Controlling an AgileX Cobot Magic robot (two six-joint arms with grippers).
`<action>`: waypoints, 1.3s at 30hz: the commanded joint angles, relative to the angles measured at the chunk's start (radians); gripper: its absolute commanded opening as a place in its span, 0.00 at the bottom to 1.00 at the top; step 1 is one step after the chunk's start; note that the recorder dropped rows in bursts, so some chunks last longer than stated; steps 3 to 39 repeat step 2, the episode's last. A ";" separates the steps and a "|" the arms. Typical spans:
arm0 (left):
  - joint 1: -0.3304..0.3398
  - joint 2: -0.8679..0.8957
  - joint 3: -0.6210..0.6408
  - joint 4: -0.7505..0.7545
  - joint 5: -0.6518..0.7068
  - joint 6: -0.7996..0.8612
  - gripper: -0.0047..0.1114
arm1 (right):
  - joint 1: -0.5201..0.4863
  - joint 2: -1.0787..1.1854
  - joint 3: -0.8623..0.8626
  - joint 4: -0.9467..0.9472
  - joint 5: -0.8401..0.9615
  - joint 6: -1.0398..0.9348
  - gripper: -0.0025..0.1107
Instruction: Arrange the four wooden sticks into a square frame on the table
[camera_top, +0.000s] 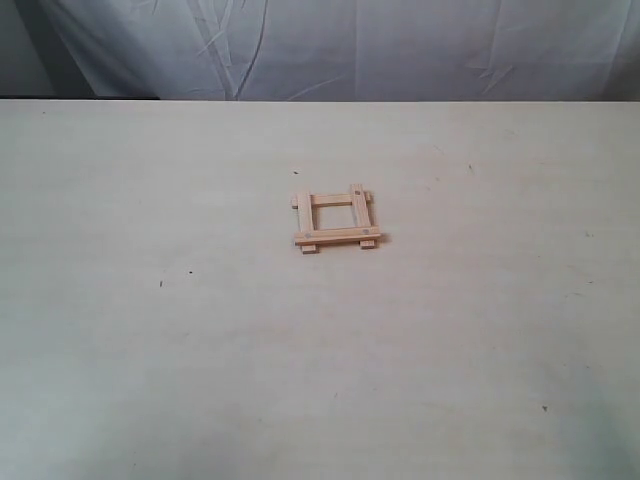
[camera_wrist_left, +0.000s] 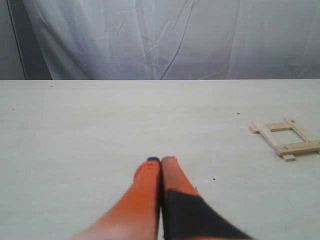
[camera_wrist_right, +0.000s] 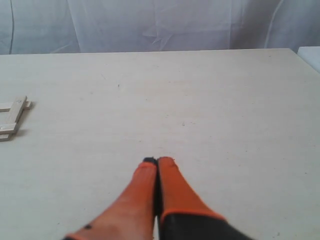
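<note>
The four wooden sticks lie crossed as a small hollow square frame (camera_top: 337, 220) at the middle of the table (camera_top: 150, 350), their ends jutting past the corners. The left wrist view shows that frame (camera_wrist_left: 286, 138) off to one side and far from my left gripper (camera_wrist_left: 161, 160), whose orange fingers are pressed together and hold nothing. In the right wrist view only one edge of the frame (camera_wrist_right: 12, 118) shows at the picture's border. My right gripper (camera_wrist_right: 158, 161) is shut and empty over bare table. Neither gripper appears in the exterior view.
A white wrinkled cloth (camera_top: 330, 45) hangs behind the table's far edge. A few tiny dark specks (camera_top: 161, 284) dot the pale surface. The table's right edge (camera_wrist_right: 305, 62) shows in the right wrist view.
</note>
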 joint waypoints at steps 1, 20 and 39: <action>-0.006 -0.005 0.005 -0.007 -0.017 0.001 0.04 | -0.007 -0.006 0.002 0.002 -0.015 0.000 0.03; -0.006 -0.005 0.005 -0.007 -0.017 0.001 0.04 | -0.007 -0.006 0.002 0.002 -0.015 0.000 0.03; -0.006 -0.005 0.005 -0.007 -0.017 0.001 0.04 | -0.007 -0.006 0.002 0.002 -0.015 0.000 0.03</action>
